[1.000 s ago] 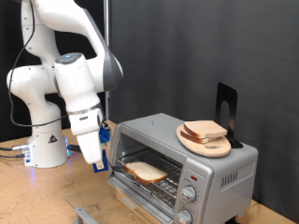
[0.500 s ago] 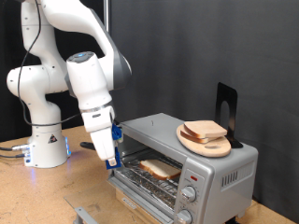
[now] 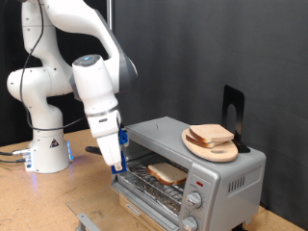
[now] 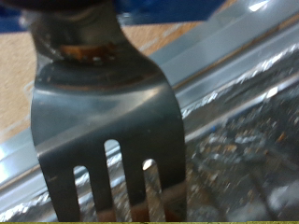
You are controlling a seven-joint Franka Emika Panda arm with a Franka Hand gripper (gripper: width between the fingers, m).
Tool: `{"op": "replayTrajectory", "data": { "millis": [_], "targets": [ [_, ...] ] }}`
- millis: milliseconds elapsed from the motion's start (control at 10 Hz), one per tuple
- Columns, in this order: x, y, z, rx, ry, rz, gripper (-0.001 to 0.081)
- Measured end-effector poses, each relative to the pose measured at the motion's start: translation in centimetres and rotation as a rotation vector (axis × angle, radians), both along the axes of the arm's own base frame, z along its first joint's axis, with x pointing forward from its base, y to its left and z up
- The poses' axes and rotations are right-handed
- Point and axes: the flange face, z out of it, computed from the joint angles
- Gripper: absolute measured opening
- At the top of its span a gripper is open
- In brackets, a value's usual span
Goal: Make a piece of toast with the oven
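Note:
The silver oven [image 3: 217, 171] stands at the exterior view's right with its glass door [image 3: 144, 195] folded down. A slice of toast [image 3: 166, 173] lies on the wire rack inside. My gripper [image 3: 116, 162] hangs at the oven's open mouth, on the exterior view's left of the slice. It holds the handle of a metal fork [image 4: 107, 121]. In the wrist view the fork's tines point at the shiny oven door [image 4: 243, 140]; the slice is hidden there. Two more slices rest on a round wooden board [image 3: 210, 147] on top of the oven.
A black stand [image 3: 233, 108] rises behind the board on the oven top. The arm's white base [image 3: 46, 144] sits at the exterior view's left on the wooden table [image 3: 38, 202]. The oven's two knobs [image 3: 196, 200] face the front right.
The gripper with the fork has moved towards the exterior view's right, up to the oven mouth. The slice on the rack has slid deeper in, to the right.

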Motion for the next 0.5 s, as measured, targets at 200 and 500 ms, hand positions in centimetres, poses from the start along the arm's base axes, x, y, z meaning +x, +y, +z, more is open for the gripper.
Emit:
{"op": "replayTrajectory", "data": {
  "millis": [200,500],
  "targets": [
    [-1.4,-2.3,-0.4,0.016,0.023,0.022,0.0452],
    [-3.4,-5.5,-0.1,0.103,-0.014,-0.02,0.0452]
  ]
}}
